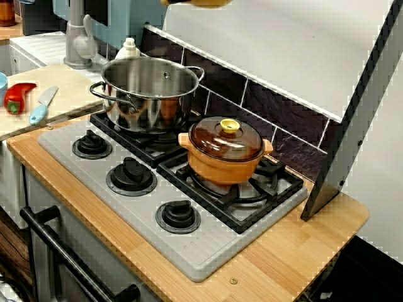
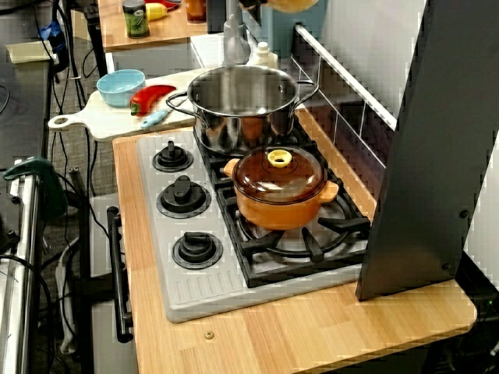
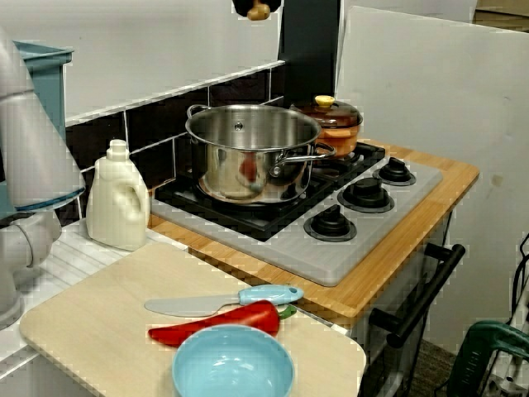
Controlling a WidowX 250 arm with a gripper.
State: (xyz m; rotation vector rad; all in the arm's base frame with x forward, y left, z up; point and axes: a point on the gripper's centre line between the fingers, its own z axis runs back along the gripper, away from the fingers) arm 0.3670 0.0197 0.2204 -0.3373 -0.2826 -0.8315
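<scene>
Only a sliver of my gripper (image 3: 250,7) shows, as a dark shape at the top edge of the view from the cutting-board side, high above the stove. A small tan object (image 3: 259,11) sits at its tip, and I cannot tell whether the fingers are closed on it. The same tan object (image 1: 196,2) cuts the top edge of the close stove view. Below it, an empty steel pot (image 1: 150,91) stands on the back burner. An orange pot (image 1: 225,157) with a brown glass lid and yellow knob (image 1: 229,126) sits on the neighbouring burner.
A wooden cutting board (image 3: 91,331) beside the stove carries a red pepper (image 3: 216,321), a blue-handled knife (image 3: 223,301) and a blue bowl (image 3: 233,365). A white bottle (image 3: 118,198) stands by the wall. Three knobs (image 1: 131,174) line the stove front. A dark panel (image 2: 437,148) rises at its far end.
</scene>
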